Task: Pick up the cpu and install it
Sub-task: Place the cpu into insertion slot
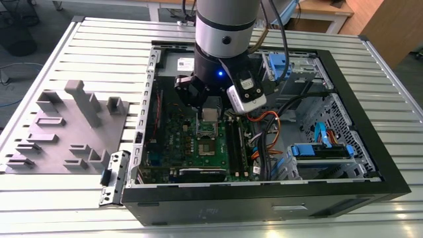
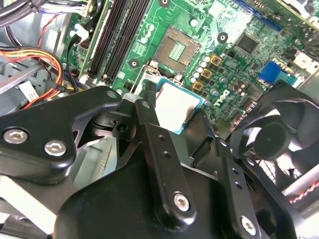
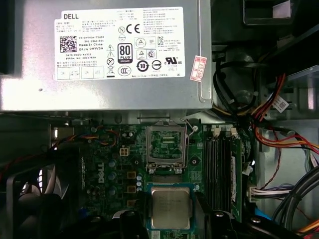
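The cpu (image 3: 170,206), a small square chip with a silvery top and a pale rim, hangs above the green motherboard (image 3: 109,169) inside the open computer case (image 1: 264,203). My gripper (image 3: 170,221) is shut on it, with one black finger (image 2: 149,129) on each side of the chip. In the second wrist view the cpu (image 2: 177,104) sits level between the fingers. The open socket (image 3: 167,147), a metal frame with a dark centre, lies on the board just beyond the chip and apart from it. In the exterior view the cpu (image 1: 210,115) hovers over the socket (image 1: 208,133).
A silver power supply (image 3: 107,55) fills the case end past the socket. Memory slots (image 3: 219,169) and bundled orange and black cables (image 3: 269,114) run beside it. A black fan (image 2: 279,134) sits on the other side. A grey moulded tray (image 1: 66,129) lies on the slatted table.
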Controlling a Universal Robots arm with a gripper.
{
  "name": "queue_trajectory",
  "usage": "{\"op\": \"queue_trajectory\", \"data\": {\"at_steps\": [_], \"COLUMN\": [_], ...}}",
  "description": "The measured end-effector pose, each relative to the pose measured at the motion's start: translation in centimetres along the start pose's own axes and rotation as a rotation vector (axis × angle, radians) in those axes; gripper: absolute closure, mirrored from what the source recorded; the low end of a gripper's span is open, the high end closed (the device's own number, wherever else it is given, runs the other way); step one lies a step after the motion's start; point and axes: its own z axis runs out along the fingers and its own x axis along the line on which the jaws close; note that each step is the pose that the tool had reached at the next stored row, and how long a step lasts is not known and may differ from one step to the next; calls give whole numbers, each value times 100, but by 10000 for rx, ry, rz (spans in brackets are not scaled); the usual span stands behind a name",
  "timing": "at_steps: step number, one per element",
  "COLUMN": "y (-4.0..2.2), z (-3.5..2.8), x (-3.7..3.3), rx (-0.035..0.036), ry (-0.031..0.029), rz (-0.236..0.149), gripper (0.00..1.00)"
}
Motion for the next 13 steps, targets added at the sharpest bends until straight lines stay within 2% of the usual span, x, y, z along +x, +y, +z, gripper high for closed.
{"op": "queue_trajectory", "data": {"at_steps": [13], "y": [-6], "z": [230], "x": [-1], "rx": [52], "ry": [-62], "rz": [-9], "gripper": [53]}}
